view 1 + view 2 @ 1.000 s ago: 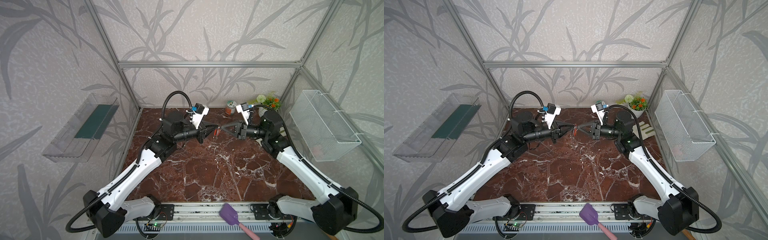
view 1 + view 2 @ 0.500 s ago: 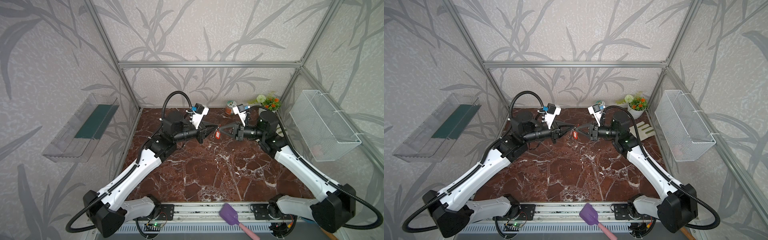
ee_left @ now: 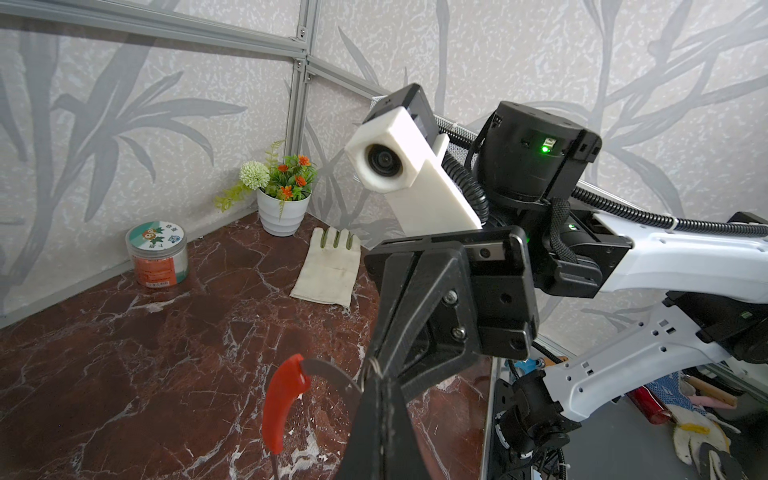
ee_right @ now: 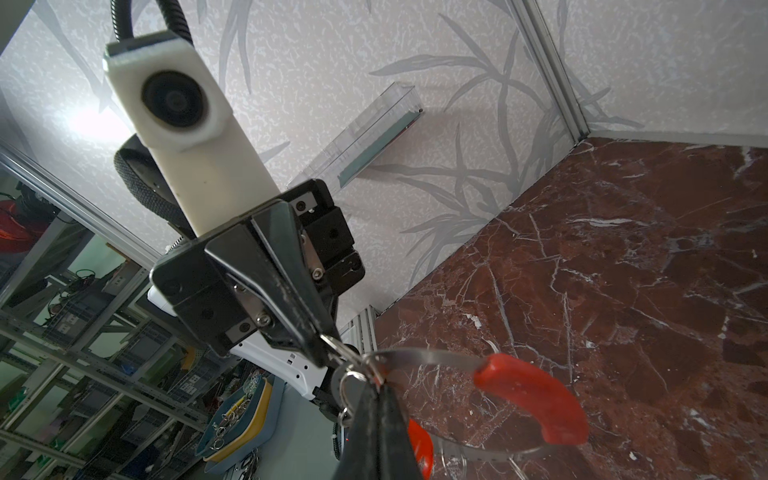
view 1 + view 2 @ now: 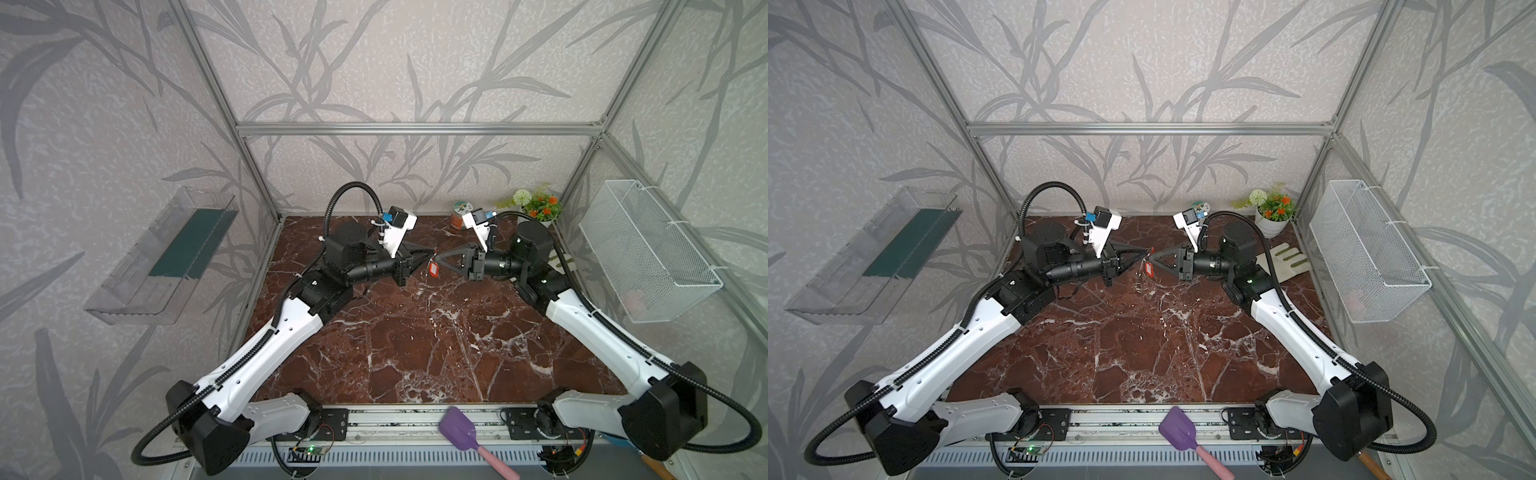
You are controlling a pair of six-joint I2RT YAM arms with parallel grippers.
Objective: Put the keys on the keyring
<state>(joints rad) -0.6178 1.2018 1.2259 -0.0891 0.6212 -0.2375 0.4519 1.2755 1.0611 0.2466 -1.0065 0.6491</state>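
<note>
Far left, on the side wall: a clear plastic shelf w/ a dark green liner (image 5: pixel 166 257), well apart from the action. The left arm reaches over the red-brown marble-look worktop (image 5: pixel 415 353) toward the far ctr. Its black left fingers (image 5: pixel 419 258) are pressed together into one point. Tip to tip w/ them, up above the worktop, are the black right fingers (image 5: pixel 444 259), also pressed together.

Right at that meeting point is the task stuff. The hoop of thin silvery-grey band w/ one red section (image 4: pixel 528 405) hangs in the air off the tips, its band running in btwn them. A couple of tiny silver split rings (image 4: pixel 338 344) are bunched there too. The small red-orange rectangular plastic key tag w/ a white label face (image 5: pixel 433 270) dangles just below the tips, not touching the worktop. In the right wrist view it's half hidden behind the right fingers. Can't tell which pair pinches the band & which a ring; the cluster's too tight.

Near edge, right of ctr: a purple spatula w/ a pink handle (image 5: pixel 457 428) lying on the rail. In the far right corner:
- a clear jar w/ orange contents & a cartoon lid (image 3: pixel 158 257)
- a white pot of fake flowers (image 3: pixel 282 212)
- an off-white cloth glove (image 3: pixel 328 266), flat on the worktop near the pot

On the right wall hangs a white wire-mesh basket (image 5: pixel 648 257).
</note>
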